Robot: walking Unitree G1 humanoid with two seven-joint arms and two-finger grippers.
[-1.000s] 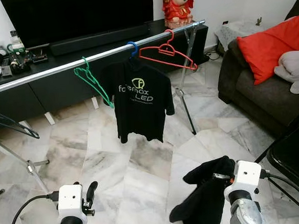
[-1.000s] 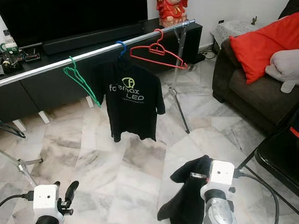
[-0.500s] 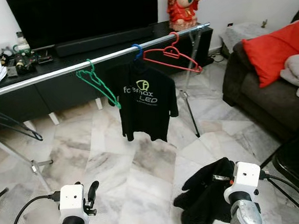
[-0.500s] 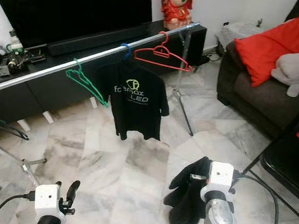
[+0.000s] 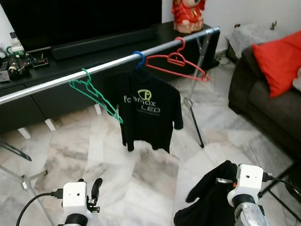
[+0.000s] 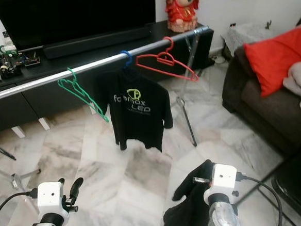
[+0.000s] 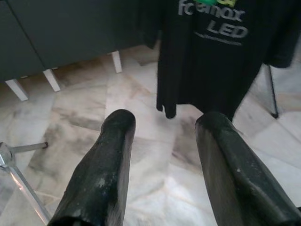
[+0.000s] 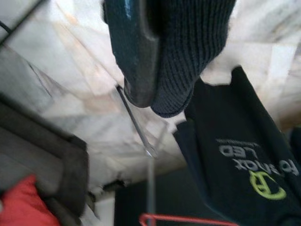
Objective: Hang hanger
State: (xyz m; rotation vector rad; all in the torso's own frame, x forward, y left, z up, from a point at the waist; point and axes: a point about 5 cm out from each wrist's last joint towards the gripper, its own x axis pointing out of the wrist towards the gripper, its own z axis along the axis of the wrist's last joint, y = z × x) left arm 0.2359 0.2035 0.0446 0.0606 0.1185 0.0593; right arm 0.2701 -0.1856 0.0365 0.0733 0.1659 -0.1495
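Black knit fabric is clamped in your right tool, which sits low at your right side above the marble floor; the garment hangs down from the tool in a loose bundle, and the right wrist view shows one finger pressed against the ribbed cloth. No hanger can be made out inside that bundle.

Your left tool is low at your left side, fingers parted with bare floor showing between them, holding nothing.

Ahead of both tools and well above them, a silver rail runs across the room on tripod legs. Four hangers are on it, a dark one at the far left. A green hanger, empty and tilted, hangs ahead of your left tool. A blue hanger is further toward your right, carrying a black T-shirt with white and green print. A red hanger, empty and tilted, is just beside the blue one, ahead of your right tool.

Beyond the rail stands a dark TV unit with a red figurine on it. A dark sofa with a red cushion lies off to the right of your right tool.
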